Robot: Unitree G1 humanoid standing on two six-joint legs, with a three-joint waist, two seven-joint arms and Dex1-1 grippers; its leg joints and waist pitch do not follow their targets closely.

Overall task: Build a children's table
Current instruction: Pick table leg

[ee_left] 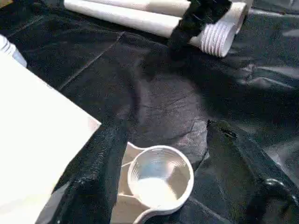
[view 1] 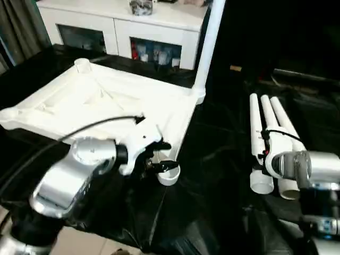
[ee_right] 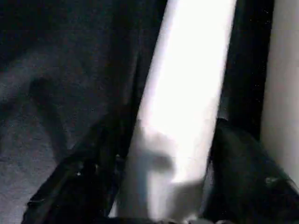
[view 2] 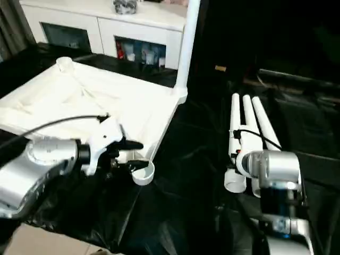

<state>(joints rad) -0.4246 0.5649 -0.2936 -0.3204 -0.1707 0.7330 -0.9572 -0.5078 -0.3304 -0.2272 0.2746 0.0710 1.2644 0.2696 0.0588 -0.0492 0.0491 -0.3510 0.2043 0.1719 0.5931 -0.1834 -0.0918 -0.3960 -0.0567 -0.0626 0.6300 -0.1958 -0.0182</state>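
While the tabletop (view 1: 101, 103) lies upside down on the black-covered worktop (view 1: 218, 154) with one leg (view 1: 208, 45) already standing upright in its far corner socket at about one o'clock, three loose legs (view 1: 268, 141) lie side by side at three o'clock. The left gripper (view 1: 159, 156) is held at the near corner socket (view 1: 169, 174), its fingers (ee_left: 93, 182) spread apart to either side of the empty socket without anything clasped between them. The right gripper (ee_right: 163, 186) is placed over one loose leg (ee_right: 187, 93), a finger on either side of the tube; whether the tube is actually pinched cannot be told.

Several risks can be judged from this. If the tube is taken near its threaded end, the long free part may swing and strike the neighbouring legs, which could roll away across the slick cloth. A loose hold may let the smooth tube slip or tilt as it is raised. Should the tabletop be nudged by the left fingers, the socket may be shifted out of line, and a leg brought in crooked could be cross-threaded or jammed.
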